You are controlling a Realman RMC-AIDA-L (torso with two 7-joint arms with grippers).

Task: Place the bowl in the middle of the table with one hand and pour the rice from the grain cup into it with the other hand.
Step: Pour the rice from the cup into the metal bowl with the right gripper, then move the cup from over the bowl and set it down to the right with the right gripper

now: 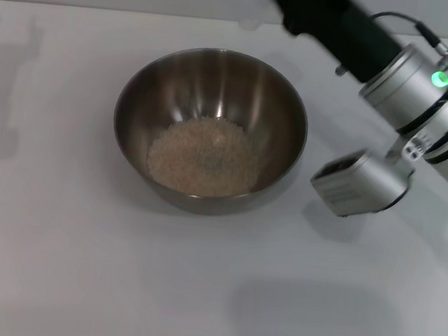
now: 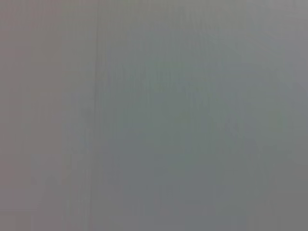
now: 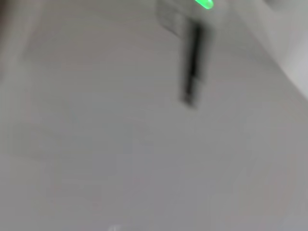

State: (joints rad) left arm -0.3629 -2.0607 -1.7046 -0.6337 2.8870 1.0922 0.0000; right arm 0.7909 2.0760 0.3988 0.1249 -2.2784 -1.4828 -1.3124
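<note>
Rice (image 1: 204,166) lies in a pale, grainy heap on the floor of the bowl (image 1: 286,114), covering most of the bottom and leaning slightly toward the 6 o'clock side. The bowl stands upright on the white surface (image 1: 56,263) near the middle of the head view, a little toward 12 o'clock, with its steel wall bare and shiny above the grains.

The right arm (image 1: 421,100) comes in from 3 o'clock and runs up toward 1 o'clock, passing just beyond the bowl's rim at 2 o'clock. Its silver wrist section carries a green light (image 1: 439,78), and a grey box-shaped housing (image 1: 359,183) hangs off it beside the bowl at 3 o'clock, close to the wall but apart from it. The dark forward part of the arm leaves the picture at the top edge, so the right hand itself is out of sight (whether it is open, closed or gripping something cannot be told). The grain cup does not show clearly in any view.

The right wrist view gives only blurred pale surface, a dark bar and a green glow. The left wrist view is a featureless grey field; the left hand appears in no picture.
</note>
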